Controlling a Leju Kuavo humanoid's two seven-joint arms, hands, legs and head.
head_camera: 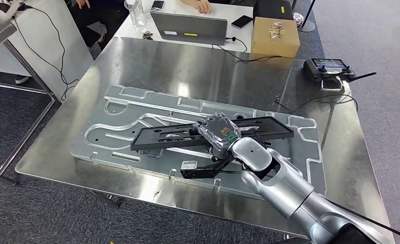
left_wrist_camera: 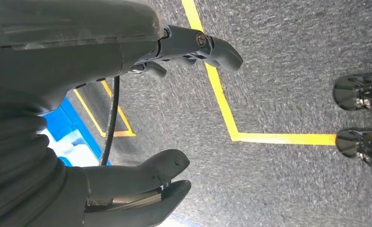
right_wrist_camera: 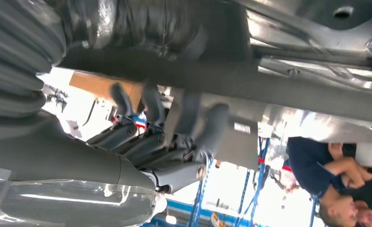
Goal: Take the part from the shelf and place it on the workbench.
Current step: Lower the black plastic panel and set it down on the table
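From the head view, a steel workbench (head_camera: 136,66) is carrying a grooved metal plate (head_camera: 111,147); the right hand (head_camera: 219,133) is gripping the long black part (head_camera: 177,136) lying on it. In the left wrist view, the left hand (left_wrist_camera: 141,113) is hanging over grey carpet (left_wrist_camera: 278,71), fingers apart, holding nothing. In the right wrist view, fingers (right_wrist_camera: 151,127) are curling around the part.

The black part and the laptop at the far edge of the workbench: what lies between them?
Head view: beyond the black part, the silver fixture plate's rim, then bare workbench up to the laptop.
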